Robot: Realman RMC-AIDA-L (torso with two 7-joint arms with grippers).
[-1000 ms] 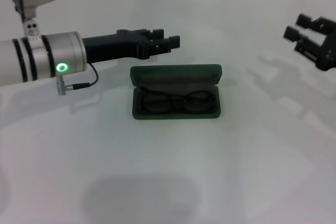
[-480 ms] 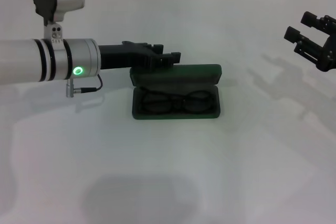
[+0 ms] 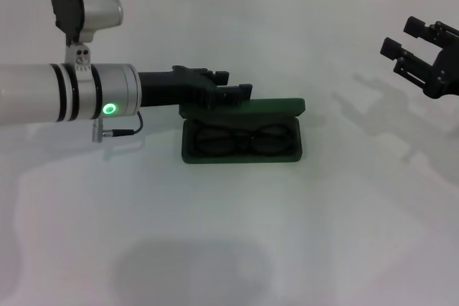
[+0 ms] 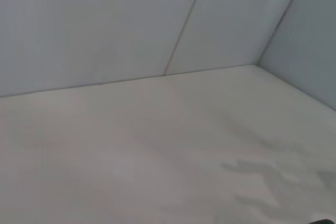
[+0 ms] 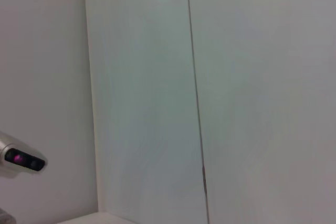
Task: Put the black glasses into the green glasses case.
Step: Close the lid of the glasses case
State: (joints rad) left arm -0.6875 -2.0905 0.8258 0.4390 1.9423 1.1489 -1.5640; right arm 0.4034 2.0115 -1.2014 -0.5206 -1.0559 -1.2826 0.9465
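black glasses point(image 3: 240, 139) in green glasses case point(image 3: 242, 131) — left gripper point(image 3: 233, 92) on lid

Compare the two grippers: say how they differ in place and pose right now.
The left gripper reaches in from the robot's left and sits at the lid of the green case, low over the table; the right gripper hangs off to the robot's right, well apart from the case. Both grippers are part open, the left a bit wider than the right. Both are black and hold nothing. The black glasses lie inside the case.
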